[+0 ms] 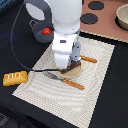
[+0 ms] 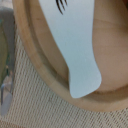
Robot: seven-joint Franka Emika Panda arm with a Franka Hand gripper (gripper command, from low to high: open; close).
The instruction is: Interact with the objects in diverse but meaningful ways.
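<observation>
My gripper (image 1: 67, 55) points down over a round wooden plate (image 1: 76, 72) on the beige placemat (image 1: 95, 90); the hand's white body hides its fingertips. Close up in the wrist view, a pale silvery flat piece (image 2: 75, 47) with dark marks at one end lies in the wooden plate (image 2: 35, 60). A blurred grey shape (image 2: 5, 80) at that picture's edge may be a finger. A yellow scored bread loaf (image 1: 15, 78) lies off the mat on the exterior view's left. Further back, a red tomato (image 1: 46, 31) sits in a small grey pot (image 1: 40, 29).
An orange-handled fork (image 1: 64, 80) lies on the mat in front of the plate, and an orange-handled knife (image 1: 89, 59) beside it. A toy stove (image 1: 100, 15) with black burners and a bowl (image 1: 122, 17) stand at the back right. A black cable (image 1: 22, 65) crosses the dark table.
</observation>
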